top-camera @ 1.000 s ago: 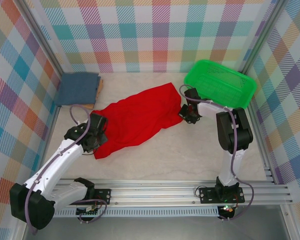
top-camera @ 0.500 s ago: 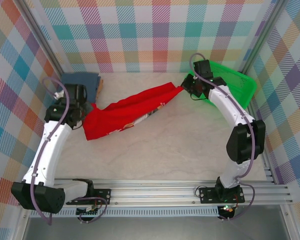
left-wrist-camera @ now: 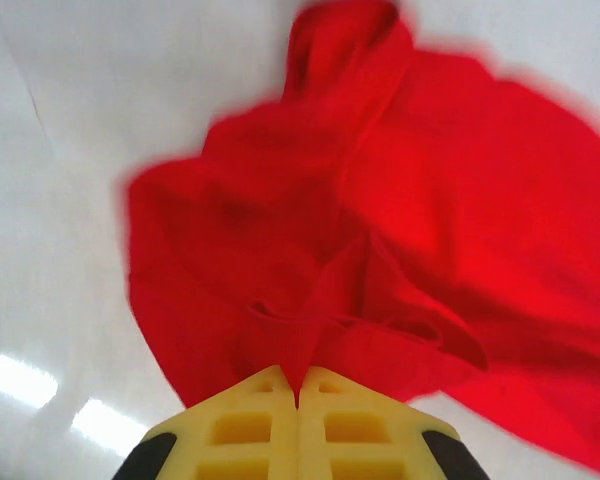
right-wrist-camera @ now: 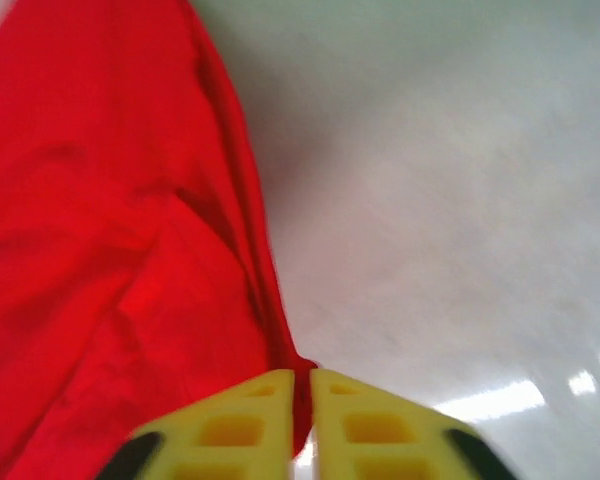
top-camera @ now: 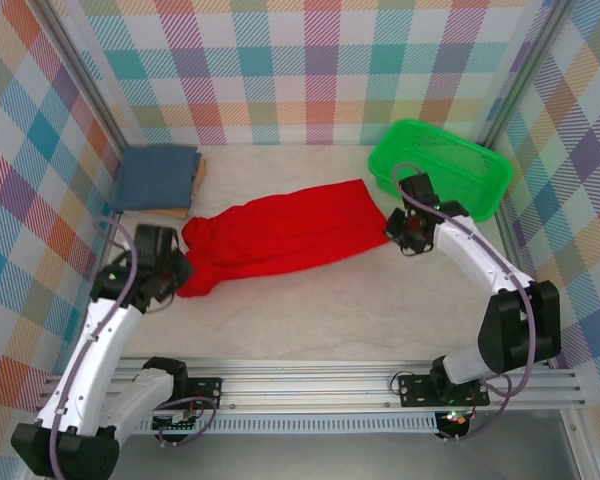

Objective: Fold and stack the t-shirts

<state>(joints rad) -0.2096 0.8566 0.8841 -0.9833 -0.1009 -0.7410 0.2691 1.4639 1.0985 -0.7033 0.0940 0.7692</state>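
- red tee (top-camera: 280, 235) lies across mid desk (top-camera: 330, 310); left jaws closed on its left end, right jaws pinch its right corner.
- blue tee (top-camera: 157, 177) folded, far-left corner.
- wrist views blurry, red tee cut off.

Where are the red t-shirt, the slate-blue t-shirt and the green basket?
red t-shirt (top-camera: 280, 235), top external view, middle of the spread cloth.
slate-blue t-shirt (top-camera: 155, 178), top external view, centre of its folded top.
green basket (top-camera: 445, 160), top external view, bare mesh floor.
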